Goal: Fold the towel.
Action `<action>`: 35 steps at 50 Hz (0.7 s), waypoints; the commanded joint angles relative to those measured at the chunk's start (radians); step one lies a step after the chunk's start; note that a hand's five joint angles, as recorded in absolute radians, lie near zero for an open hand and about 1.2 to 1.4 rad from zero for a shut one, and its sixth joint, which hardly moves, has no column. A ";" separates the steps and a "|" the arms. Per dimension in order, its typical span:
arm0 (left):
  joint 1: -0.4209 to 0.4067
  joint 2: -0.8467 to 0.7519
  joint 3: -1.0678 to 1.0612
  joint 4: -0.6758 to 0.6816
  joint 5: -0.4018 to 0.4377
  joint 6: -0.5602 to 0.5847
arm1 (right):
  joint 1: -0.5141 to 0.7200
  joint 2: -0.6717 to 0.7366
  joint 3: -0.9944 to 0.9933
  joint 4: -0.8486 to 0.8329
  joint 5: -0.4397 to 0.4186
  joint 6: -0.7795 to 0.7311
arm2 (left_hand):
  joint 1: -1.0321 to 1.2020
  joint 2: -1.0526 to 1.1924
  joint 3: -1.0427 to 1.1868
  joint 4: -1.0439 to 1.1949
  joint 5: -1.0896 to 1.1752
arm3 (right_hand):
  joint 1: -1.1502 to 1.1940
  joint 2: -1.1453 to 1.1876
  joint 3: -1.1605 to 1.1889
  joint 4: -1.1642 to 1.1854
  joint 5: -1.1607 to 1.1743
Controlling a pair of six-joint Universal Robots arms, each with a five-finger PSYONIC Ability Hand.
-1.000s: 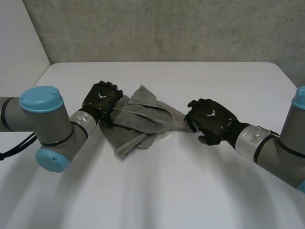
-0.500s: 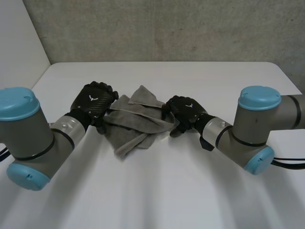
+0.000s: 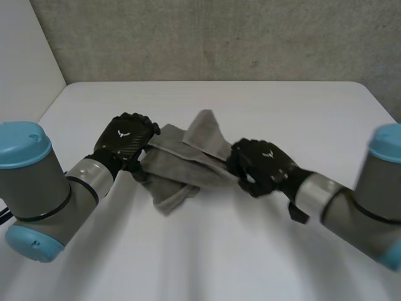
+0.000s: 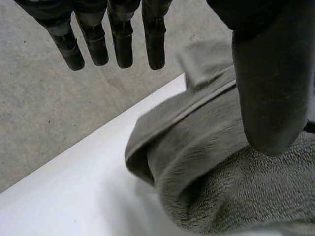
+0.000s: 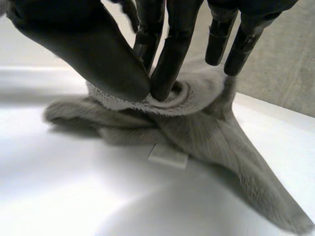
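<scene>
A: Item one, the towel (image 3: pixel 182 166). Location?

B: Grey terry, bunched and part-folded, on the white desk (image 3: pixel 301 106), a little toward the desk's left edge from centre and about midway between its near and far edges. One flap peaks up toward the far edge. A small white label (image 5: pixel 168 155) lies flat on the desk just beside the end where the right hand is.

A: Item two, the left hand (image 3: pixel 125 139). State?

B: At the towel's left end. Its fingers (image 4: pixel 123 39) are straight and clear of the cloth, and the thumb hangs over the pile. I log it as open, holding nothing.

A: Item three, the right hand (image 3: pixel 260 164)?

B: At the towel's right end. The thumb (image 5: pixel 93 49) and the fingers beside it pinch a rolled lip of the edge, so it is closed on the cloth. Its other fingers stand straight above the towel.

A: Which relation governs the next move?

B: The towel's long axis runs from hand to hand, roughly parallel to the desk's far edge, with one hand at each end. Only the right hand has a grip. In my judgement the left hand, the cloth directly under its thumb, needs to close on its end before the towel can be stretched flat for a fold.
</scene>
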 commanded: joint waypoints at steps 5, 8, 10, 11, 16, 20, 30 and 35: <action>-0.012 0.000 -0.028 0.001 0.007 0.003 | -0.173 -0.220 0.233 0.106 -0.071 -0.330 | -0.030 0.004 -0.052 -0.059 0.030 | 0.068 0.088 -0.043 -0.076 0.059; -0.025 -0.011 -0.023 0.009 0.005 0.003 | -0.185 -0.221 0.233 0.132 -0.088 -0.343 | -0.019 0.016 -0.052 -0.059 0.041 | 0.068 0.088 -0.043 -0.076 0.059; -0.029 -0.014 -0.017 0.029 0.002 0.003 | -0.200 -0.223 0.233 0.149 -0.114 -0.356 | -0.013 0.022 -0.052 -0.059 0.047 | 0.068 0.088 -0.043 -0.076 0.059; -0.029 -0.014 -0.017 0.029 0.002 0.003 | -0.200 -0.223 0.233 0.149 -0.114 -0.356 | -0.013 0.022 -0.052 -0.059 0.047 | 0.068 0.088 -0.043 -0.076 0.059; -0.038 -0.039 -0.009 0.063 0.001 0.005 | -0.245 -0.223 0.235 0.203 -0.168 -0.414 | -0.010 0.025 -0.052 -0.059 0.050 | 0.068 0.088 -0.043 -0.076 0.059; -0.064 -0.072 0.009 0.099 -0.002 0.008 | -0.297 -0.221 0.226 0.281 -0.197 -0.512 | -0.010 0.025 -0.052 -0.059 0.050 | 0.068 0.088 -0.043 -0.076 0.059; -0.107 -0.226 0.132 0.124 -0.077 0.012 | -0.338 -0.208 0.210 0.376 -0.203 -0.629 | 0.072 0.107 -0.052 -0.059 0.132 | 0.068 0.088 -0.043 -0.076 0.059; -0.107 -0.278 0.185 0.127 -0.103 0.014 | -0.337 -0.201 0.212 0.376 -0.205 -0.627 | 0.280 0.314 -0.052 -0.059 0.340 | 0.068 0.088 -0.043 -0.076 0.059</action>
